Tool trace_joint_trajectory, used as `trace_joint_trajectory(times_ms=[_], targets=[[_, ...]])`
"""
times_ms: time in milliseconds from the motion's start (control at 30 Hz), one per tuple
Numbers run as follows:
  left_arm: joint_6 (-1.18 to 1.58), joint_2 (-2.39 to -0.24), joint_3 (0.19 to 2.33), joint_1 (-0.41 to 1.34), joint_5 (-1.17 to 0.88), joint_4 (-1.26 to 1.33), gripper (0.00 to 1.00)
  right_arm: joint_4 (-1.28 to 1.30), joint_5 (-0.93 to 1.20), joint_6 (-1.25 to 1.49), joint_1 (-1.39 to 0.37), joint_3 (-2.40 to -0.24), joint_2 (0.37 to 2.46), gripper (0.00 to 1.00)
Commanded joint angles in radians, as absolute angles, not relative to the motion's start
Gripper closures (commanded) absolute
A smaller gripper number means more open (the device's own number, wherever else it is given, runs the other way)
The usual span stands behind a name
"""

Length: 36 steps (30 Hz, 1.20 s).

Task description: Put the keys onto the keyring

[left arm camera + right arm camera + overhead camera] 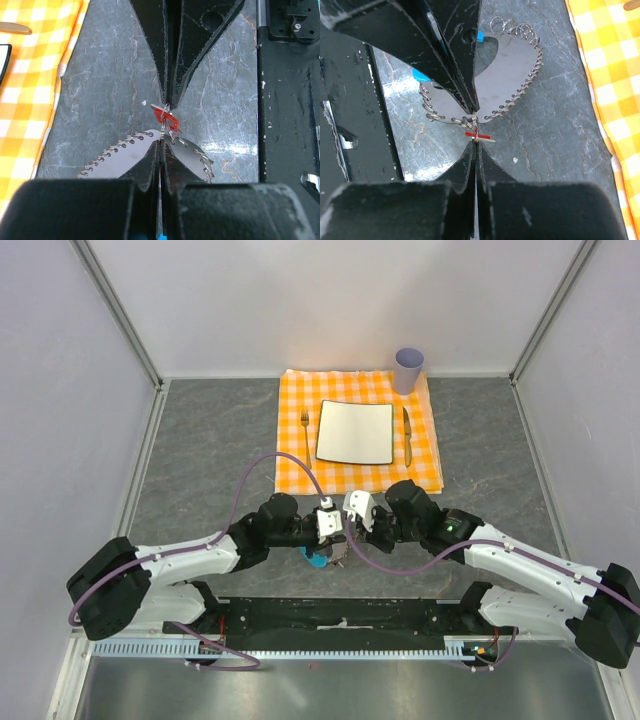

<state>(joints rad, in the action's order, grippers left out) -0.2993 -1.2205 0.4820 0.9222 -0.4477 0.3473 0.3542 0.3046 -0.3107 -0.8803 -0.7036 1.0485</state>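
Key (pixel 167 119), red head, clamped in right jaws; keyring (pixel 536 65) clamped in left jaws. Tips meet nose-to-nose well above desk (pixel 200 440), likely to line key up with ring for threading.

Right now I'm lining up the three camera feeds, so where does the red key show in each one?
Top external: too small to make out, somewhere by the blue tab below centre.
Left wrist: red key at the centre of the picture.
Right wrist: just below centre, seen edge-on.
Shared landmark: the orange checked cloth.
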Motion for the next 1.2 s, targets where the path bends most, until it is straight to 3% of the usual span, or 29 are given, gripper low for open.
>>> trace_joint_trajectory(times_ms=[0, 400, 700, 1000, 1167], targets=[[-0.261, -1.223, 0.532, 0.923, -0.509, 0.446, 0.98, 0.318, 0.345, -0.313, -0.89, -0.724, 1.054, 1.0], [-0.239, -1.216, 0.526, 0.923, -0.499, 0.472, 0.98, 0.316, 0.362, -0.31, -0.896, -0.721, 1.062, 1.0], [-0.255, -1.19, 0.503, 0.923, -0.37, 0.459, 0.98, 0.35, 0.333, -0.321, -0.899, -0.727, 1.055, 1.0], [-0.216, -1.27, 0.57, 0.927, -0.383, 0.266, 0.98, 0.367, 0.019, -0.188, -0.896, -0.709, 0.971, 1.0], [-0.08, -1.341, 0.655, 0.954, -0.359, 0.105, 0.8, 0.328, -0.141, -0.088, -0.891, -0.695, 0.953, 1.0]])
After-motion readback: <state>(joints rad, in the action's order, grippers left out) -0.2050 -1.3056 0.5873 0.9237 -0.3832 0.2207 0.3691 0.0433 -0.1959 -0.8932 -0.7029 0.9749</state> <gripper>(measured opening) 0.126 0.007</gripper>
